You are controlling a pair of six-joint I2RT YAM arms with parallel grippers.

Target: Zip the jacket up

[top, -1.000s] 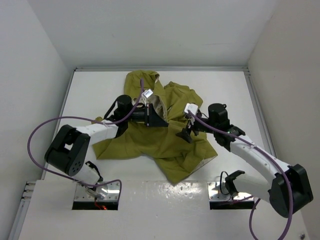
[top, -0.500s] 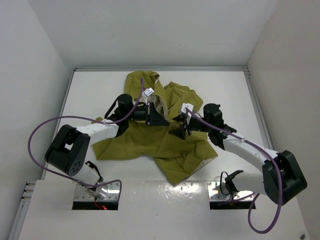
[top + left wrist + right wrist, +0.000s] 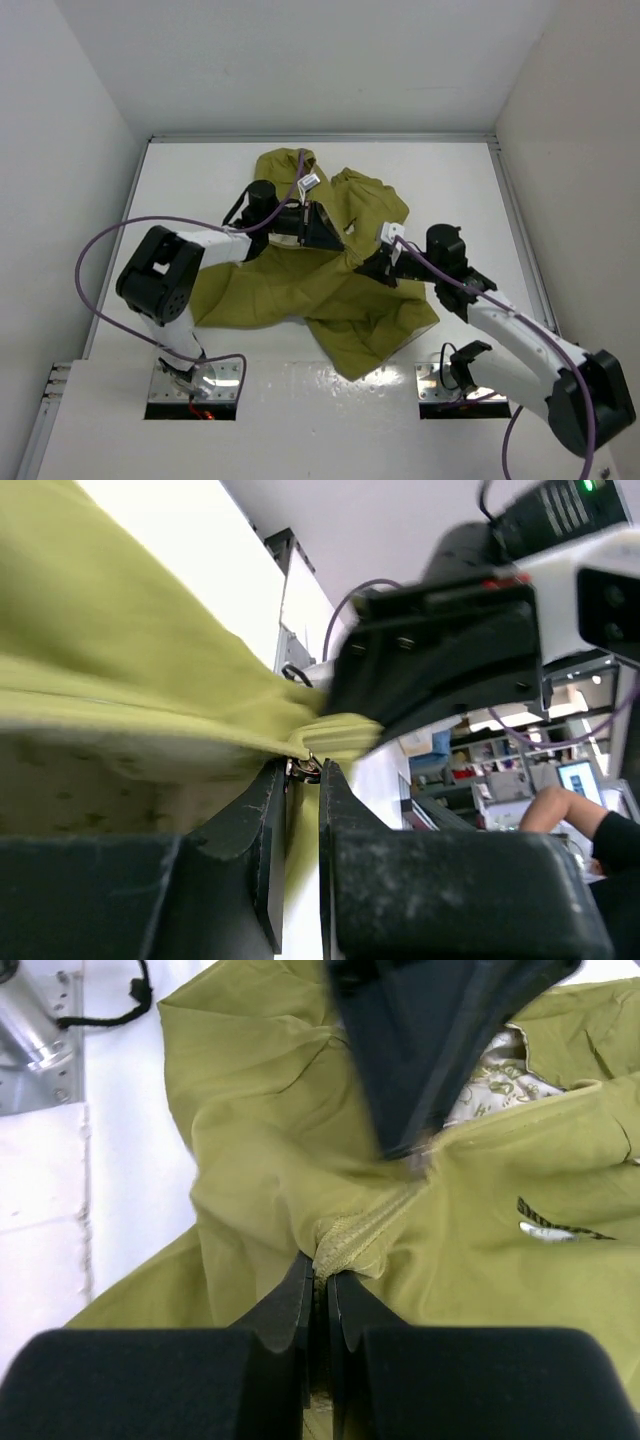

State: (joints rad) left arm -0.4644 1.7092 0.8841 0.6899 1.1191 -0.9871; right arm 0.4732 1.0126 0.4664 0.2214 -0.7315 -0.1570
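Left gripper (image 3: pixel 335 232): jaws nearly together, pinching the small metal zipper pull (image 3: pixel 305 768). In the left wrist view the pull sits between the two black fingers (image 3: pixel 265 820), with green cloth bunched just above it.

Right gripper (image 3: pixel 378 264): jaws shut tight on a fold of cloth at the lower stretch of the zipper. Only a narrow gap, filled by the cloth, shows between its fingers (image 3: pixel 285 1305) in the right wrist view.

White flat table (image 3: pixel 200 170): both arms reach in from its near edge, and the two grippers meet over the middle, close together but apart. The left one is toward the far edge, the right one toward the near right.

Olive-green soft fabric hooded jacket (image 3: pixel 290 290): lies rumpled across the middle of the table.
- Hood points toward the far edge.
- One lower corner reaches almost to the near edge.
- Left part is spread fairly flat.
- Right part is creased and drawn in toward the grippers.

Cream lining with a faint printed pattern (image 3: pixel 490 1080): shows where the front gapes open, just beyond the left gripper's fingers.

Ribbed closed zipper strip (image 3: pixel 365 1222): runs as a raised ridge from the right gripper's fingertips diagonally up to the left gripper.

Small dark-edged pocket opening (image 3: pixel 548 1225): on the cloth to the right of the zipper; white shows inside.
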